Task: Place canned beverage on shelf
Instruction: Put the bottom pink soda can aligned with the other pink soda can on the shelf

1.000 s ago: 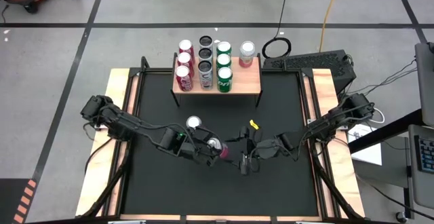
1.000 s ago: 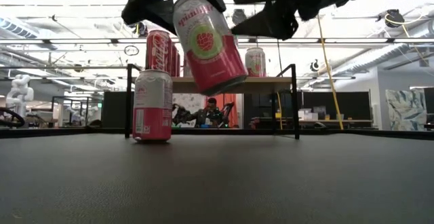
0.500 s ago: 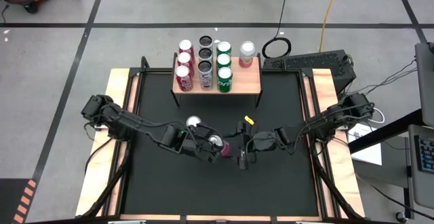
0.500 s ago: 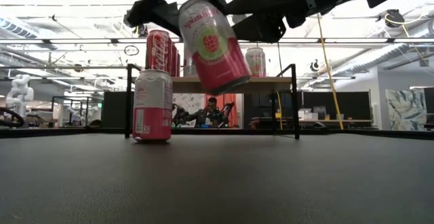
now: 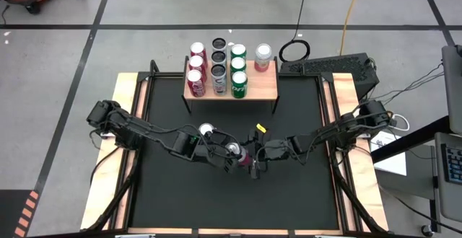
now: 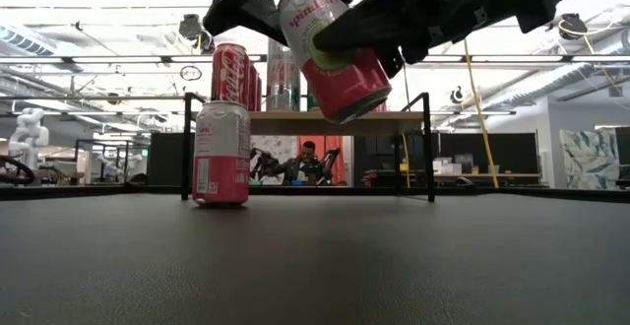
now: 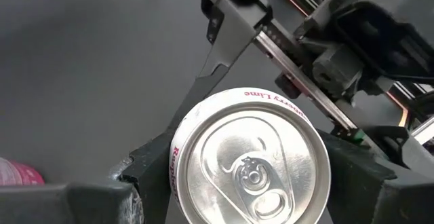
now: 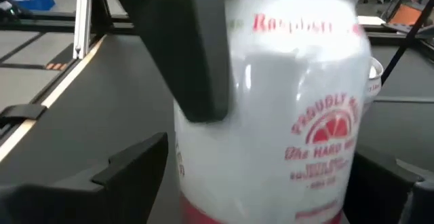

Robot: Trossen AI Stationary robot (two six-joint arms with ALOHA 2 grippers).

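Above black mat [image 5: 289, 122], left tool [image 5: 232, 160] holds can [image 6: 333, 49].

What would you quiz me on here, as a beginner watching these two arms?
1. True or false: the shelf has no cans on it.
2. The left end effector holds the pink can in the air: A) upright, B) tilted, C) upside down.
3. Fill in: a second pink can stands on the ____.

Key: 1 false, several cans stand on it. 2 B. 3 table.
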